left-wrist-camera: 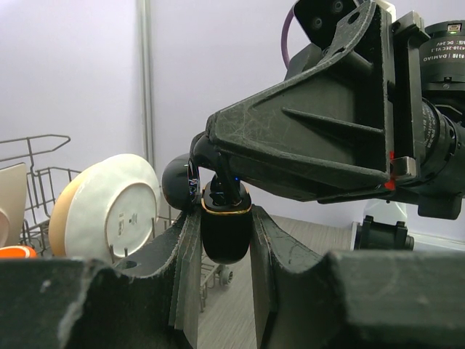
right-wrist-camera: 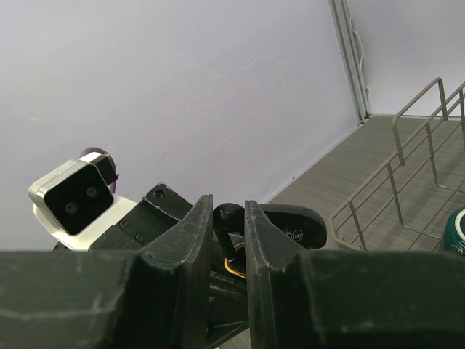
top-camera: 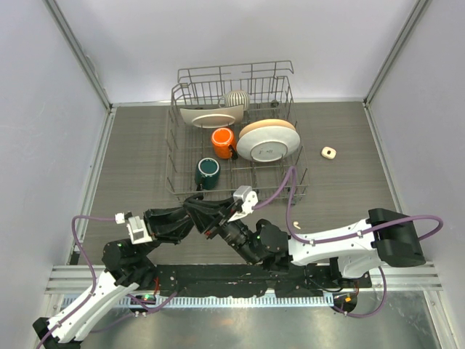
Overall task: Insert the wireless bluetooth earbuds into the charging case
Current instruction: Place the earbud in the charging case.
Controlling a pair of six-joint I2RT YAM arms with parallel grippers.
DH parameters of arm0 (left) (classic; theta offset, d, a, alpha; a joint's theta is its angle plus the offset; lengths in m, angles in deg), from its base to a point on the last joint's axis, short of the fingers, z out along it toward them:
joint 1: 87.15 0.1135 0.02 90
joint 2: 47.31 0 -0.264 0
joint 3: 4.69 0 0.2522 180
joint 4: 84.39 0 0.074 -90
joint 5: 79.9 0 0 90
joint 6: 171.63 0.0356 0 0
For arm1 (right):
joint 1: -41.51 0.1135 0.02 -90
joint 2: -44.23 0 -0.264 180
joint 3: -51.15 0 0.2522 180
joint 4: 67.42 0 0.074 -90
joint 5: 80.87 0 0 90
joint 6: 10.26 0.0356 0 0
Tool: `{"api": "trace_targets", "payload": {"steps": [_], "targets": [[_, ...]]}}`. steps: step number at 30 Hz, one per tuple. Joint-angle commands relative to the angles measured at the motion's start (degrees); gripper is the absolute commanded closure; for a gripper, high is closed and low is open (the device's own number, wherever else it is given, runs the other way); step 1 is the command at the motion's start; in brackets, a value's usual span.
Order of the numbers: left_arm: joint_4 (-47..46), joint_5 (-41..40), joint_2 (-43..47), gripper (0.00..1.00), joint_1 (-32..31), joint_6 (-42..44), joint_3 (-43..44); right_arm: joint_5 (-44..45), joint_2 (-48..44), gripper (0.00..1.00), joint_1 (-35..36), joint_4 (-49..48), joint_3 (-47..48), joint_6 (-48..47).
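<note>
We note the left fingers (left-wrist-camera: pixel 187 251) pressed in on a glossy black charging case (left-wrist-camera: pixel 226 236) with a gold rim. It is held mouth-up above the worktop (top-camera: pixel 349 189), with its lid (left-wrist-camera: pixel 176 183) swung open to one side. The right fingers (right-wrist-camera: pixel 196 240) come in from above, pinching a black earbud (right-wrist-camera: pixel 227 218) whose lower end sits at the case mouth. We judge that we are mid-insertion of this bud; we cannot tell whether it is fully seated. The next move seems to call for a short, straight push along the socket. The left grip should hold the case steady, and the right fingers should let go only once the bud sits flush, otherwise it may lift out with them. One cream earbud (top-camera: pixel 296 224) lies on the worktop beside the right arm. A small cream object (top-camera: pixel 329 152) rests right of the dish rack (top-camera: pixel 174 182), perhaps a second case, but it is too small to tell. We cannot find the other buds. As for room, both wrists meet just in front of the rack's near wire wall, close to the green mug (top-camera: pixel 208 173), so there is little slack to push forward. There is bare worktop to the right of the rack and towards the arm bases. The enclosure walls stand well apart from the work.
</note>
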Motion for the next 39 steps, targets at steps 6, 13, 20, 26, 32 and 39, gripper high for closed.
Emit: {"api": "trace_targets", "payload": {"steps": [6,13,20,26,32,39], "targets": [[-7.2,1.6,3.0,1.00,-0.1,-1.5,-7.7,4.0,0.8,0.99,0.2,-2.9,-1.4,-4.9],[-8.8,2.0,2.6,1.00,-0.2,-1.9,-7.6,4.0,1.3,0.99,0.2,-3.4,-2.1,-5.4],[-10.9,1.1,2.3,1.00,-0.2,-2.7,-7.6,4.0,3.7,0.99,0.3,-7.0,-3.8,-6.9],[-10.9,-1.0,1.8,1.00,-0.2,-2.9,-7.6,4.7,3.5,0.99,0.4,-8.0,-5.1,-8.0],[-11.0,-2.4,1.6,1.00,-0.2,-3.0,-7.7,4.1,3.5,0.99,1.1,-8.2,-6.0,-10.8],[-10.6,-3.9,1.5,1.00,-0.1,-3.0,-7.7,3.5,3.1,0.99,1.9,-8.7,-5.9,-13.3]]}}
